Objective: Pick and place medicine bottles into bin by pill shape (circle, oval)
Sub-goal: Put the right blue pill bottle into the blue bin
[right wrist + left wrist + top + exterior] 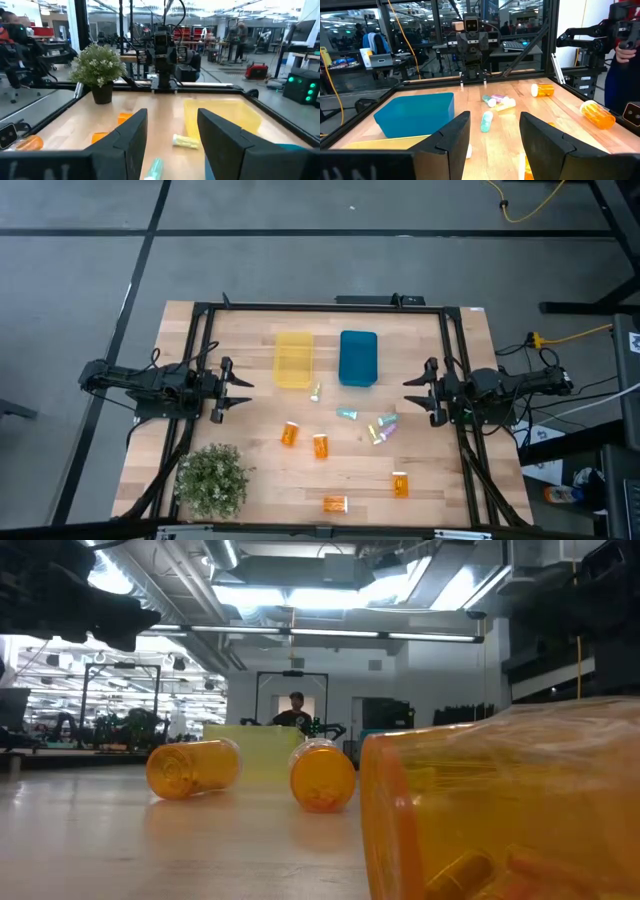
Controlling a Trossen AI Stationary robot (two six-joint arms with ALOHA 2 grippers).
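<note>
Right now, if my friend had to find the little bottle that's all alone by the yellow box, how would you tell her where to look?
Start at the yellow bin, the left one of the two bins at the back of the wooden table. Just off its front right corner lies one small pale bottle. It is the only bottle beside that bin; the other pale ones cluster nearer the right gripper, and the orange ones lie farther forward.

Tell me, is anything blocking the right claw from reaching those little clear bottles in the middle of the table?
Nothing visible does. The right claw hangs open at the table's right side, and only bare wood lies between it and the clear bottles. The yellow bin and blue bin sit farther back, and the left claw waits at the left side.
</note>
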